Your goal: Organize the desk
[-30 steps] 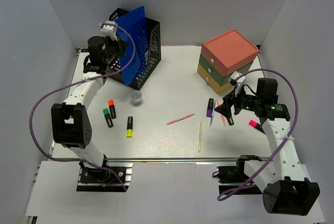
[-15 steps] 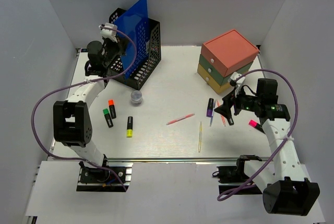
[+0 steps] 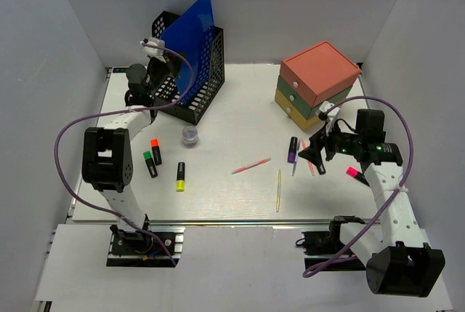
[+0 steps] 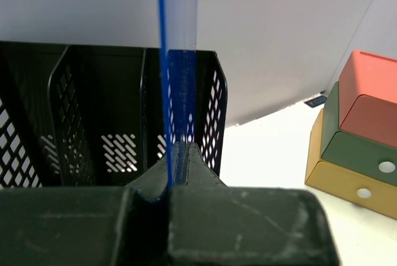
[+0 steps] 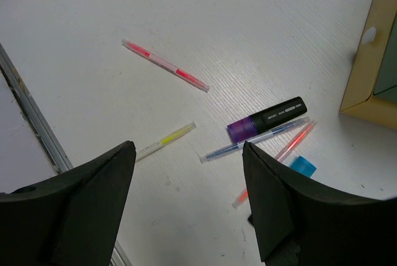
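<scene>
The white, faintly ribbed rectangular desk (image 3: 240,119) with thin metal rails spans the space between the grey walls. At its far-left corner stands 1 black mesh file rack (image 3: 200,101). In it rises 1 blue plastic sheet (image 3: 190,36), pinched edge-on by the closed left hand (image 4: 170,176). 3 stacked box drawers (image 3: 320,72) sit far right. The right hand (image 5: 186,154) hovers spread wide and empty above 4 thin pens (image 5: 164,64) and 1 purple highlighter (image 5: 267,117).

Rack (image 3: 200,88) far left on desk (image 3: 240,112), folder (image 3: 190,39) standing in it. Jar (image 3: 189,134) just before rack. Three markers (image 3: 155,151) front left. Drawer stack (image 3: 318,83) far right, marker cluster (image 3: 293,149) before it. Two pens (image 3: 251,166) centre.
</scene>
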Robot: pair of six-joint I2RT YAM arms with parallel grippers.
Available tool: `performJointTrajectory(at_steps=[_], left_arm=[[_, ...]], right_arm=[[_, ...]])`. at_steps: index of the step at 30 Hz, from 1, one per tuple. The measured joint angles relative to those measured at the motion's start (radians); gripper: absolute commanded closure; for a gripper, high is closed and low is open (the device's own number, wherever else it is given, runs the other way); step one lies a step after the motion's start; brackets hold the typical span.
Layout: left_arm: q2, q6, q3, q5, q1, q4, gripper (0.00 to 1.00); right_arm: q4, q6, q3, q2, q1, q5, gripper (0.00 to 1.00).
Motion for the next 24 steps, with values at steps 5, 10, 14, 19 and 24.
performJointTrajectory(at_steps=[5, 10, 14, 19, 24], left_arm=[[0.01, -0.026, -0.037, 0.004, 0.0, 0.091, 1.0], [0.01, -0.047, -0.105, 0.006, 0.0, 0.164, 1.0], [0.01, -0.05, -0.149, 0.007, 0.005, 0.198, 0.96], [0.0, -0.05, -0.195, -0.003, 0.005, 0.219, 0.26], [-0.032, -0.051, -0.212, -0.028, 0.005, 0.185, 0.1]], right_arm=[[-0.005, -0.008, 0.0, 0.012, 0.0, 0.008, 0.25], [-0.006, -0.015, 0.0, 0.03, 0.0, 0.013, 0.25], [-0.006, -0.019, 0.0, 0.037, 0.0, 0.018, 0.25], [-0.007, -0.021, 0.0, 0.038, 0.0, 0.018, 0.25], [-0.007, -0.023, 0.0, 0.045, 0.0, 0.018, 0.24]])
